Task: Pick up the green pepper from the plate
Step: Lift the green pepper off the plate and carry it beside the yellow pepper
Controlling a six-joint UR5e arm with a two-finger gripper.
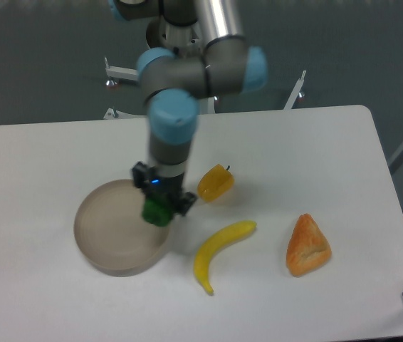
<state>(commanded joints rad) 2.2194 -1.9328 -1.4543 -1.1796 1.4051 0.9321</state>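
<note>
While the arm is pointing straight down over the plate's (109, 239) right rim, the gripper (160, 207) is clamping the green pepper (157, 211), holding it lifted above the rim, left of the yellow pepper (215, 183).

The gripper (160, 203) is gripping the green pepper (156, 211) over the plate (102, 239) rim. The yellow pepper (216, 183) and banana (219, 251) are crowding the right side; the table (45, 164) is lying open leftward.
</note>
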